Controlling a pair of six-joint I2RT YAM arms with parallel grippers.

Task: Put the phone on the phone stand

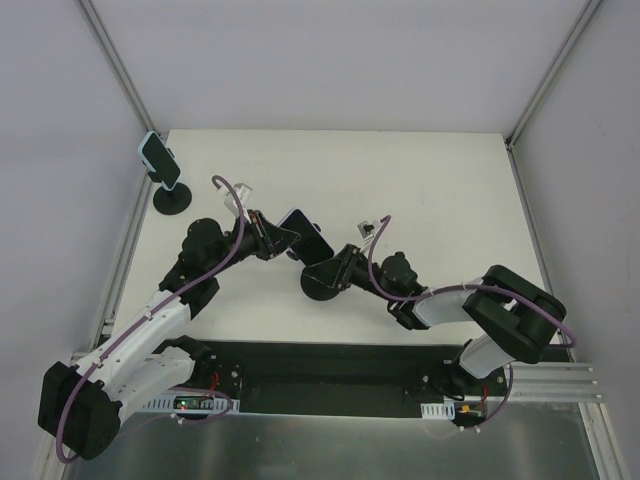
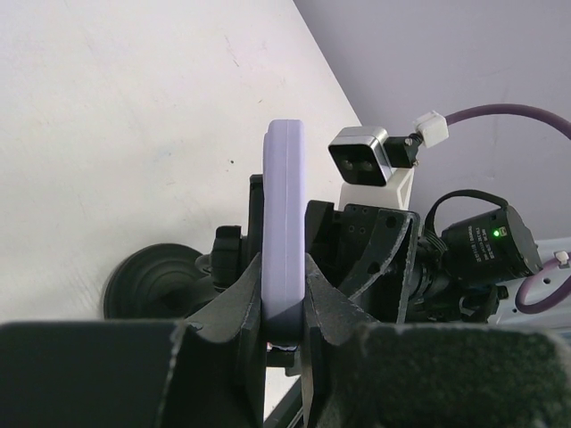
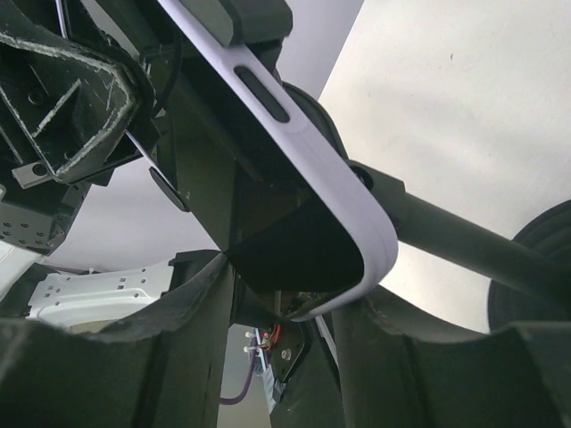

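Observation:
The phone (image 1: 306,234), in a lavender case with a dark screen, is held tilted above the middle of the table. My left gripper (image 1: 272,241) is shut on its left edge. In the left wrist view the phone (image 2: 285,214) stands edge-on between the jaws of that gripper (image 2: 285,308). The black phone stand (image 1: 321,281) sits just below the phone, and its round base shows in the left wrist view (image 2: 152,281). My right gripper (image 1: 339,263) is closing on the phone's corner. In the right wrist view the phone's corner (image 3: 343,192) sits between the fingers of that gripper (image 3: 285,299), touching the right one, beside the stand's stem (image 3: 464,242).
A second black stand (image 1: 172,198) at the table's far left corner holds a teal-cased phone (image 1: 159,160). White walls and metal frame posts enclose the table (image 1: 420,190). The arm bases and a black strip lie along the near edge.

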